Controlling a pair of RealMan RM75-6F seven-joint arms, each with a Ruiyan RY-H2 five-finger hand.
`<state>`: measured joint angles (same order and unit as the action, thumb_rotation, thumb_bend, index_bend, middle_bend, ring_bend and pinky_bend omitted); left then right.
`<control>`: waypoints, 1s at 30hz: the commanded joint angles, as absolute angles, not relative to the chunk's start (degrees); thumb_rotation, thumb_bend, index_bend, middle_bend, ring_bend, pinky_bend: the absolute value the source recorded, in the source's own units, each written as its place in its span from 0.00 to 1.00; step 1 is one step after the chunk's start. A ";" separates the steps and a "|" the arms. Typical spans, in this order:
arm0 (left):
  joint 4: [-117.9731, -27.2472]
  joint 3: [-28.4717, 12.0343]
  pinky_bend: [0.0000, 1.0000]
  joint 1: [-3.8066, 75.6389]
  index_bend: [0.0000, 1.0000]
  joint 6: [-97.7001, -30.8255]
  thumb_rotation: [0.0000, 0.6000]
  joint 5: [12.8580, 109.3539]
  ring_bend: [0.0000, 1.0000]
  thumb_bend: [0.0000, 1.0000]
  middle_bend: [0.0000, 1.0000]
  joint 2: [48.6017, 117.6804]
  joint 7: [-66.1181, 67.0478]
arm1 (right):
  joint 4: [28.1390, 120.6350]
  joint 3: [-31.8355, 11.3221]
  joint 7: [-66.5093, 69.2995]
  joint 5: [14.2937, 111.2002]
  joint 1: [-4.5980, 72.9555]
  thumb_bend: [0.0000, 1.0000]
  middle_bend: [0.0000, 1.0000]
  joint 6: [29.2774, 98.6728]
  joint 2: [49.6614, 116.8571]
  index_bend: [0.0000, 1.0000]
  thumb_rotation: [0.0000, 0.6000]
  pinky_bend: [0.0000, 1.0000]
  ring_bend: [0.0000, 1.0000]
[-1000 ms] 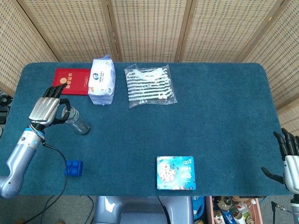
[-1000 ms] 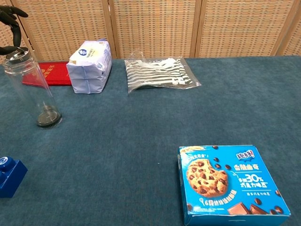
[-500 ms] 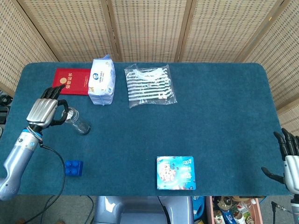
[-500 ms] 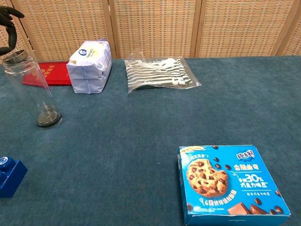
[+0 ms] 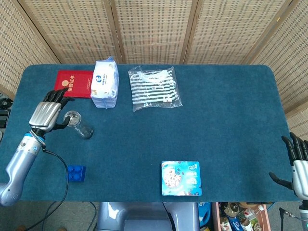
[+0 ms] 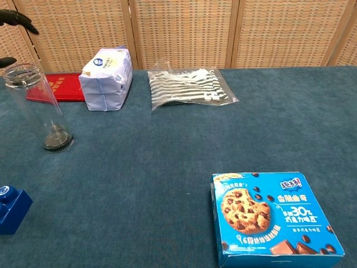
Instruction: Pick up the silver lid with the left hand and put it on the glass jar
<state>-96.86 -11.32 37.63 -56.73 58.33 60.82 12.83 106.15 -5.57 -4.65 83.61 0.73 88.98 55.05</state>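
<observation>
The glass jar (image 5: 83, 129) stands upright near the table's left side, and in the chest view the jar (image 6: 42, 111) is at the far left. The silver lid (image 5: 72, 116) lies on the jar's mouth, and the chest view shows this lid (image 6: 22, 71) capping the top. My left hand (image 5: 45, 113) is just left of the lid with its fingers (image 6: 20, 20) spread and lifted off it, holding nothing. My right hand (image 5: 298, 161) hangs open past the table's right edge.
A red booklet (image 5: 73, 83), a white tissue pack (image 5: 105, 83) and a bagged striped garment (image 5: 154, 88) lie along the back. A blue brick (image 5: 76, 173) sits near the front left edge. A cookie box (image 5: 181, 178) lies front centre.
My left hand's fingers have opened and lifted off the lid, which stays on the jar's mouth. The right hand has not moved.
</observation>
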 commanded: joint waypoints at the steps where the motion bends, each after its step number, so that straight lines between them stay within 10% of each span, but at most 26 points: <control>1: -97.06 -11.33 0.00 37.38 0.00 -57.12 1.00 58.89 0.00 0.45 0.00 60.52 12.56 | 106.16 -5.56 -4.54 83.63 0.72 0.00 0.00 88.98 55.04 0.00 1.00 0.00 0.00; 12: -99.50 -11.17 0.00 34.65 0.07 -59.18 1.00 63.43 0.00 0.37 0.00 56.87 7.43 | 106.26 -5.49 -4.36 83.76 0.74 0.00 0.00 88.87 54.89 0.00 1.00 0.00 0.00; 18: -101.51 -7.11 0.00 31.79 0.34 -58.92 1.00 72.16 0.00 0.79 0.00 53.39 4.29 | 106.56 -5.22 -4.51 84.25 0.64 0.00 0.00 88.97 54.85 0.00 1.00 0.00 0.00; 30: -99.97 -5.98 0.00 30.36 0.38 -60.11 1.00 75.54 0.00 0.86 0.00 54.43 2.98 | 106.66 -5.18 -4.71 84.12 0.69 0.00 0.00 88.78 54.83 0.00 1.00 0.00 0.00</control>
